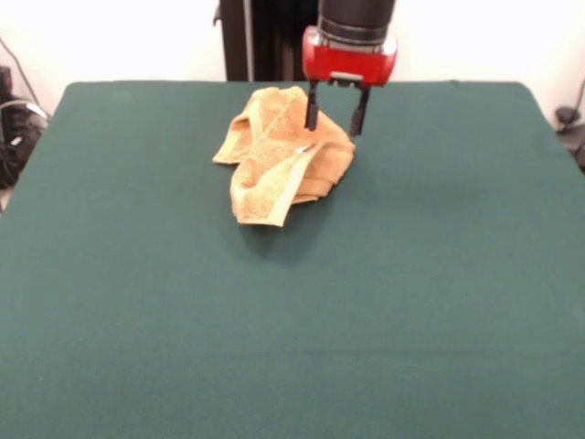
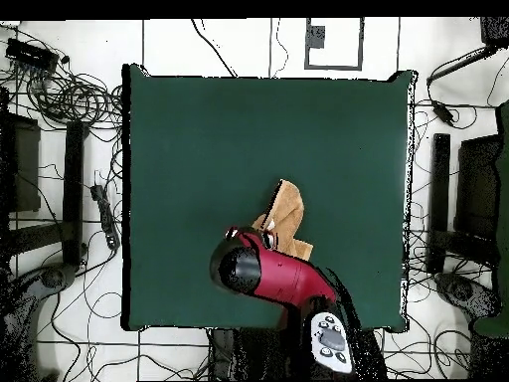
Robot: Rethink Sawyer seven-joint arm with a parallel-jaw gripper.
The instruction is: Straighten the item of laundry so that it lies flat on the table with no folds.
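Note:
The orange-tan towel (image 1: 279, 154) lies crumpled in a heap on the far middle of the dark green table (image 1: 292, 311), with a paler hem strip and a small white tag showing on its near side. In the overhead view the towel (image 2: 286, 217) is partly hidden under the red arm. My gripper (image 1: 335, 117) hangs over the towel's right part, its two dark fingers (image 1: 312, 110) apart and empty, tips just above the cloth. In the overhead view the gripper is hidden under the arm's head (image 2: 239, 267).
The table (image 2: 199, 149) is far larger than the towel, with bare green cloth on all sides. Cables and equipment (image 2: 60, 90) lie on the floor around the table. The black pedestal (image 1: 265, 37) stands behind the far edge.

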